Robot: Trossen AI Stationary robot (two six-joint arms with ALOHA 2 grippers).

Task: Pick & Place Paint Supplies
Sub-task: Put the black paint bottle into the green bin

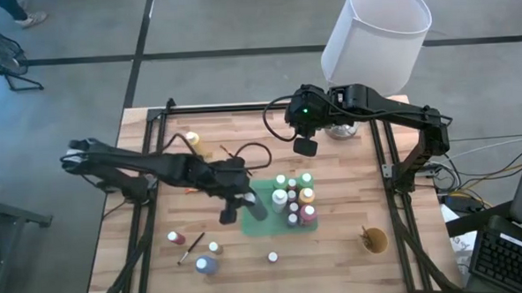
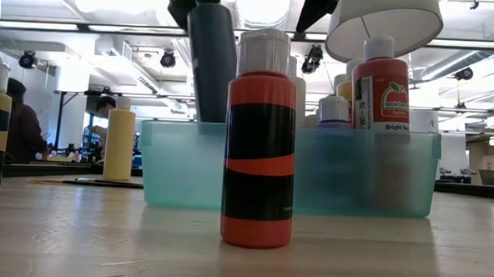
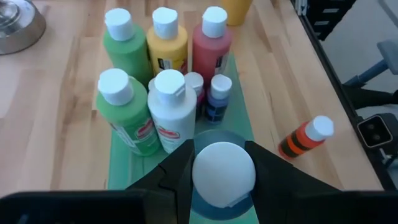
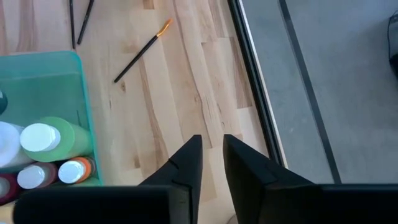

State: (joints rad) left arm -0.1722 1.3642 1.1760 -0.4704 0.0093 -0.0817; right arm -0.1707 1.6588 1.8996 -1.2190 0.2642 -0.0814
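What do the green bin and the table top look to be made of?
Bin: translucent teal plastic, likely; bottles show dimly through its wall, which has a smooth, slightly frosted look. Table: pale wood in narrow glued strips, butcher-block style, with visible grain and seams; the finish looks matte to satin.

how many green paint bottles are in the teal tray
2. One green bottle stands next to the yellow bottle, the other green bottle next to the white bottle, both in the teal tray. The held grey bottle may hide more.
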